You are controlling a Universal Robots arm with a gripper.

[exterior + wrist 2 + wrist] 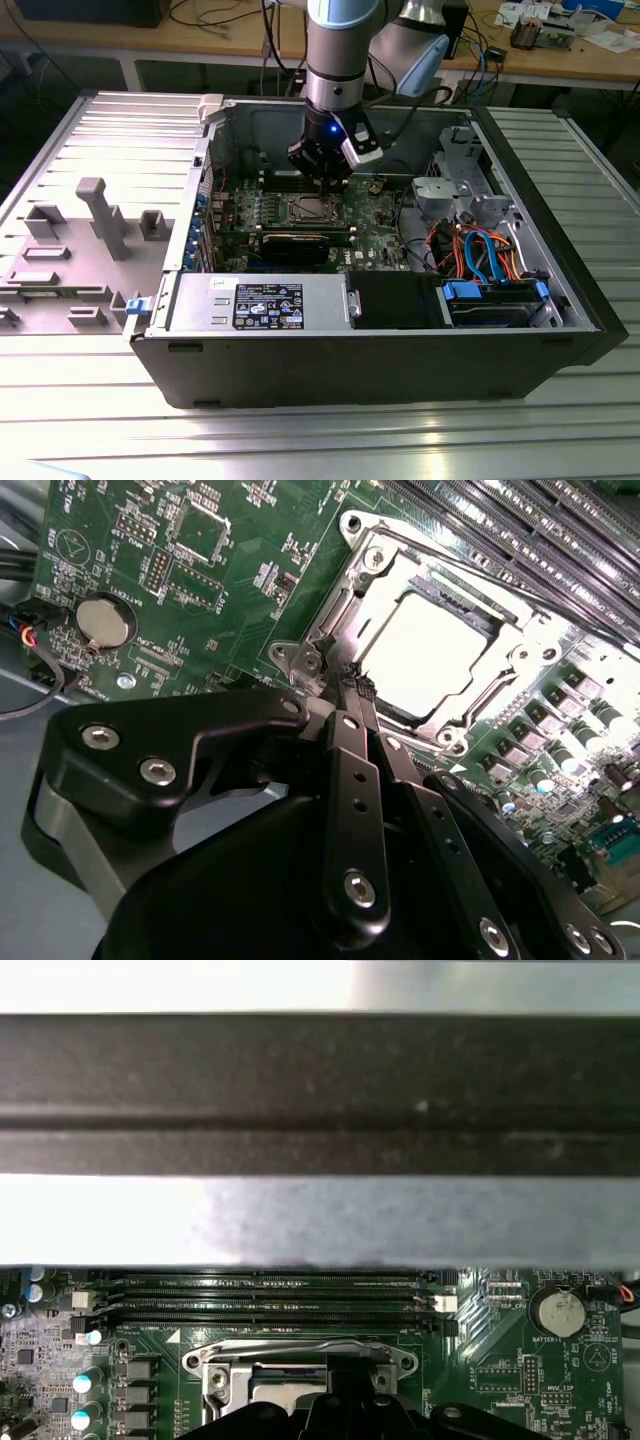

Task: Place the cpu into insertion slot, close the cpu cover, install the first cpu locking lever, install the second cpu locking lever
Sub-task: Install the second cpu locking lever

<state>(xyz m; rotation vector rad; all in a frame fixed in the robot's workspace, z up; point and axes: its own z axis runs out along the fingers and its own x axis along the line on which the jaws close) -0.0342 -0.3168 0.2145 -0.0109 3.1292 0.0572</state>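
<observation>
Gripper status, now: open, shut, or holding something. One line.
Black gripper: fingers together, shut on nothing, beside a thin silvery locking lever beside the square silvery metal cpu cover; the silvery-grey cpu sits underneath.

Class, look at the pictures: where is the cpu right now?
The cpu lies in the insertion slot on the green motherboard, framed by the cpu cover, beside the memory slots, just beyond the gripper.

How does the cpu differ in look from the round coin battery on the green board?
The cpu is square with a pale silvery face; the coin battery is round and duller grey. The cpu lies inside the cpu cover, a metal frame, and the battery sits in a dark round holder. The gripper is near the cpu, away from the battery. Both lie flat.
</observation>
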